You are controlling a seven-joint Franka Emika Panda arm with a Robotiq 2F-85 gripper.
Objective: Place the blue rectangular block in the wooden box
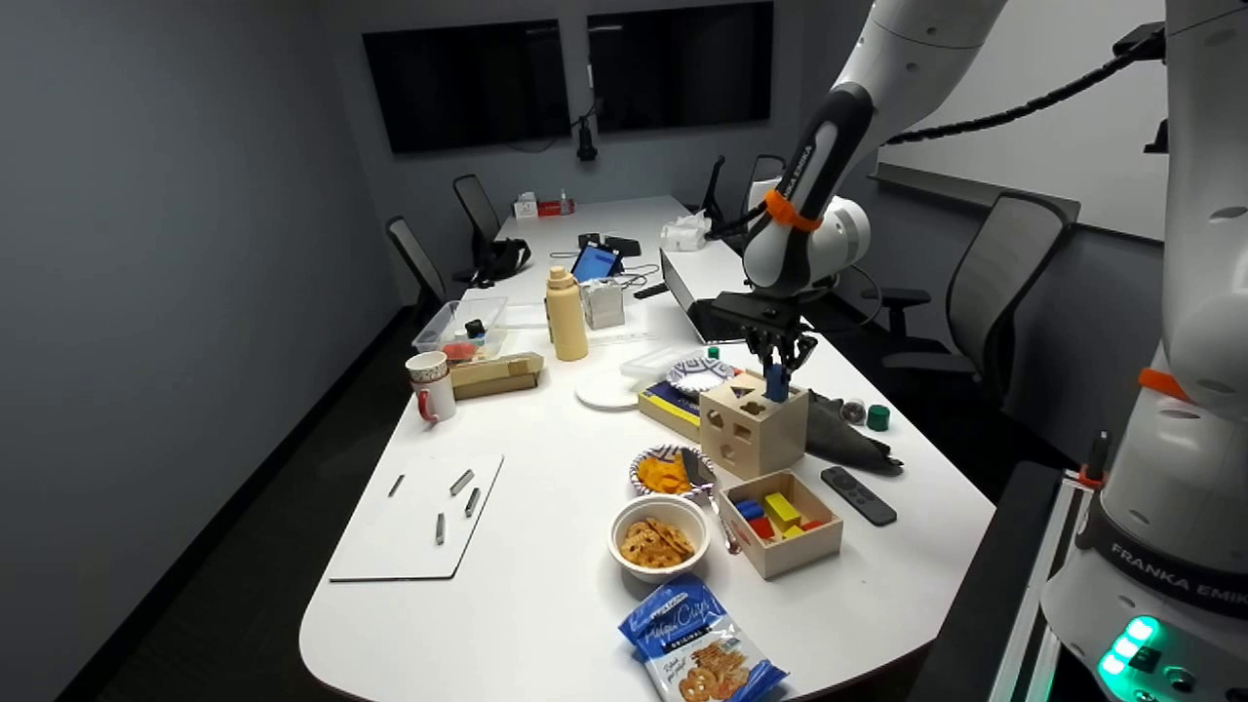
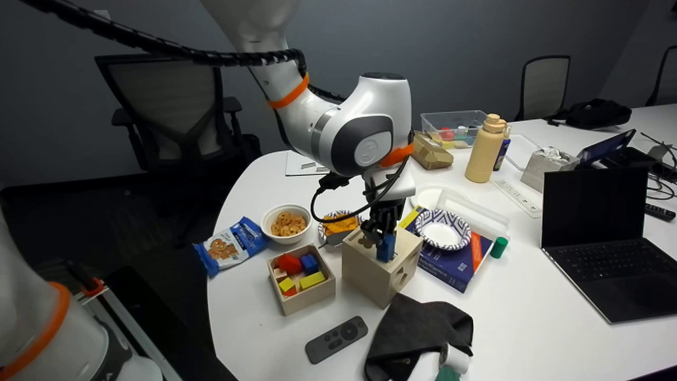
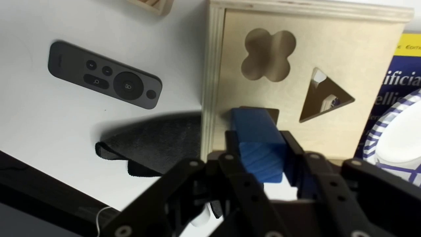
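Presently, we find the blue rectangular block (image 2: 386,248) roughly upright above the wooden box (image 2: 365,275), at a four-sided hole (image 3: 273,114) in its top face; we cannot tell whether its lower end is inside. The gripper (image 3: 261,145) pinches the block by two opposite sides. We judge the step in hand to be lining up for insertion: in the wrist view, part of the dark hole shows beyond the block's right side, so the next move probably calls for a slight sideways shift, perhaps a small turn, then lowering and letting go. Just beside the box are a dark cloth (image 2: 423,323) and a blue book (image 2: 444,264) bearing a patterned bowl (image 2: 443,215); near it, a tray of coloured pieces (image 2: 309,300) and a remote (image 3: 70,62).
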